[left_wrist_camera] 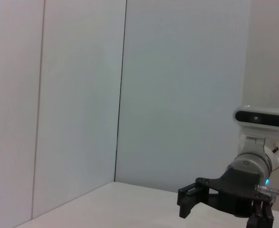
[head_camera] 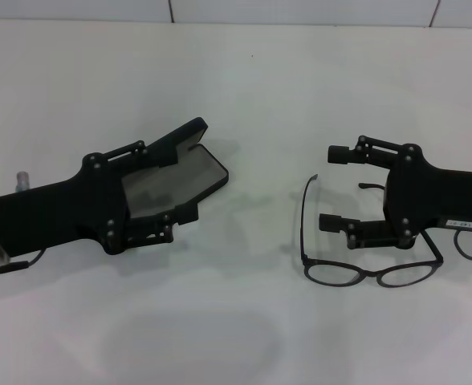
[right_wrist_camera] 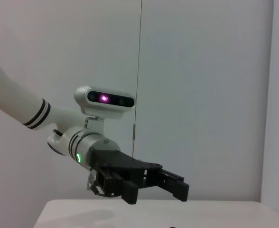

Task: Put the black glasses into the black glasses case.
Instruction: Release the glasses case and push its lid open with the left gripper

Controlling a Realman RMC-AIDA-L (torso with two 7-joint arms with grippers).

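Note:
The black glasses lie unfolded on the white table, lenses toward me, one temple arm reaching away. My right gripper hovers open well above them, its fingers spread on either side of the space between the temple arms, holding nothing. The black glasses case lies open at centre left, grey lining up and lid raised at the far side. My left gripper is open over the case's near end. The right wrist view shows that left gripper off the table, fingers empty.
A white wall with vertical seams stands behind the table. The right arm's gripper appears open in the left wrist view. Bare tabletop lies between the case and the glasses.

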